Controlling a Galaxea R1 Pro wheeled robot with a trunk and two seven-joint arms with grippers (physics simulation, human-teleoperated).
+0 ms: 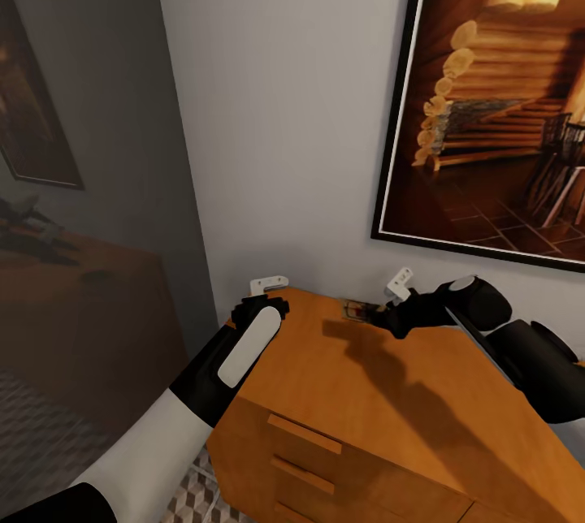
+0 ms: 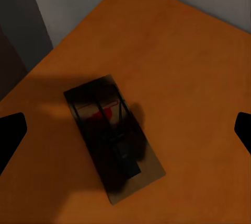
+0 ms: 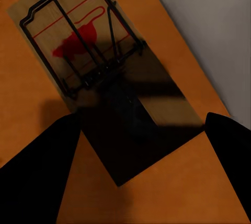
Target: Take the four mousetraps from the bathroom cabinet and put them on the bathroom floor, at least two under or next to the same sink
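Over the orange-brown cabinet point(image 1: 390, 393) by the wall I hold both arms, my left gripper point(image 2: 125, 130) spread wide above one mousetrap point(image 2: 112, 135) and my right gripper point(image 3: 141, 151) open astride another mousetrap point(image 3: 99, 72) on the top.

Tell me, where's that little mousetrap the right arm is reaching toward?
In the head view the mousetrap lies flat on top of the orange cabinet, near its back edge by the wall, just left of the right gripper and below the framed painting.
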